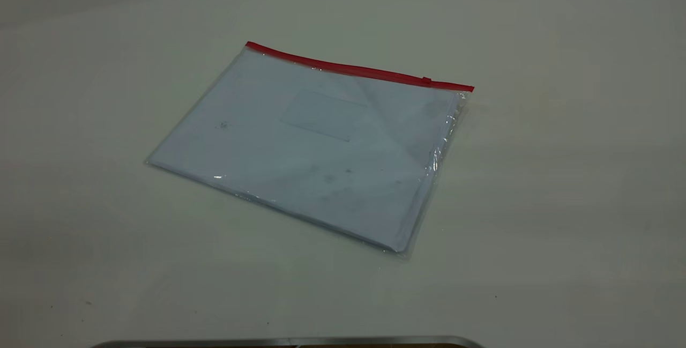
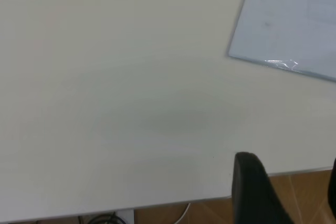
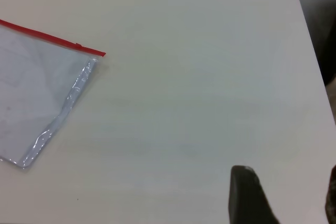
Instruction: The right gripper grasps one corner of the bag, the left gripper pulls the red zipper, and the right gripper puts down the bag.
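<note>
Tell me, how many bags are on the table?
1. The bag lies flat in the middle of the table, its red zipper along the far edge. No other bag shows in any view.

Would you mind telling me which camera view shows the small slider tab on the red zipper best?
The exterior view: the slider tab sits clear on the red zipper, near its right end. The right wrist view shows it smaller. The left wrist view catches only a sliver of red, no tab.

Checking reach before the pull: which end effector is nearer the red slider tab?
Probably right. The right end effector faces the slider tab corner; the left end effector sits off the bag's opposite side.
</note>
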